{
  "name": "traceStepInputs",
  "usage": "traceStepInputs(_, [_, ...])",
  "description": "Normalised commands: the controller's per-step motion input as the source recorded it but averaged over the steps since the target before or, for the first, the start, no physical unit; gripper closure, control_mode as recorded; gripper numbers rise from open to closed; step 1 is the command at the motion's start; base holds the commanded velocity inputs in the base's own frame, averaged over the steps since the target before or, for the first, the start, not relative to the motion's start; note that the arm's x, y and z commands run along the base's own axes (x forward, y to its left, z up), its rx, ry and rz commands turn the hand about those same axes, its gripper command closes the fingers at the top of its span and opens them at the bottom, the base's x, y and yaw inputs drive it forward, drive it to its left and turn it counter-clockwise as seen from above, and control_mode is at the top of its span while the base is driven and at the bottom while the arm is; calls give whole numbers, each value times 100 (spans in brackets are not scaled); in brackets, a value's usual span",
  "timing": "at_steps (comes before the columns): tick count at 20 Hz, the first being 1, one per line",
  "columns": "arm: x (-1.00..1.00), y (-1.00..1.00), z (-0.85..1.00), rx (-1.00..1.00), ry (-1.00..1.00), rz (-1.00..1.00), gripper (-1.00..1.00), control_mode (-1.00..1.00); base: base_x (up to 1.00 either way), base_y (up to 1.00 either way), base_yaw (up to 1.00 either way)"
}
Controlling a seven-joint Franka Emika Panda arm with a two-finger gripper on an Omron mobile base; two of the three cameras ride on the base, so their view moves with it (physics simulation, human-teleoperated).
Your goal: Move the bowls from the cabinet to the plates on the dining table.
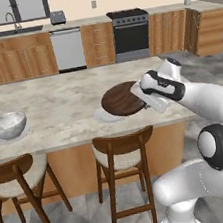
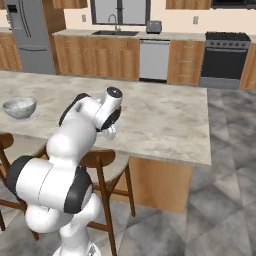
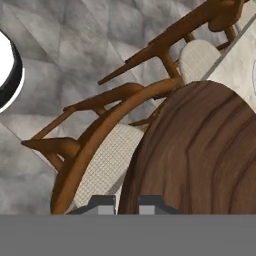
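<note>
The dark brown wooden bowl (image 1: 122, 99) hangs tilted just above the dining table (image 1: 56, 99), over a pale plate (image 1: 100, 116) near the front edge. My gripper (image 1: 142, 92) is shut on the bowl's right rim. In the hand view the brown bowl (image 3: 200, 155) fills the right side, and its rim sits between my gripper (image 3: 128, 205) fingertips. At the table's left end the marbled grey-white bowl (image 1: 7, 125) stands upright on the other plate (image 1: 24, 132). The same marbled bowl (image 2: 19, 107) is at the far left of the right base view. The cabinet is beyond the table.
Dark wooden stools (image 1: 122, 150) (image 1: 15, 178) stand at the table's near side, one stool (image 3: 100, 150) right below the held bowl. Beyond the table run low wooden cabinets, a dishwasher (image 1: 67, 49), a black stove (image 1: 129, 30) and a fridge (image 2: 30, 35).
</note>
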Motion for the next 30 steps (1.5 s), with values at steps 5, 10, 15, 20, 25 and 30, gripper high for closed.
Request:
traceStepInputs(5, [88,0,-29,0,20,7,100,-100,0,0,0])
traceStepInputs(10, [62,0,-5,0,19,7,100,-100,0,0,0])
traceStepInputs(15, [20,10,-25,0,15,12,100,-100,0,0,0])
traceStepInputs(20, [34,17,-39,0,4,10,100,-100,0,0,0])
traceStepInputs(25, [59,0,-39,0,0,9,100,-100,0,0,0])
traceStepInputs(30, [78,0,-53,0,0,11,100,-100,0,0,0])
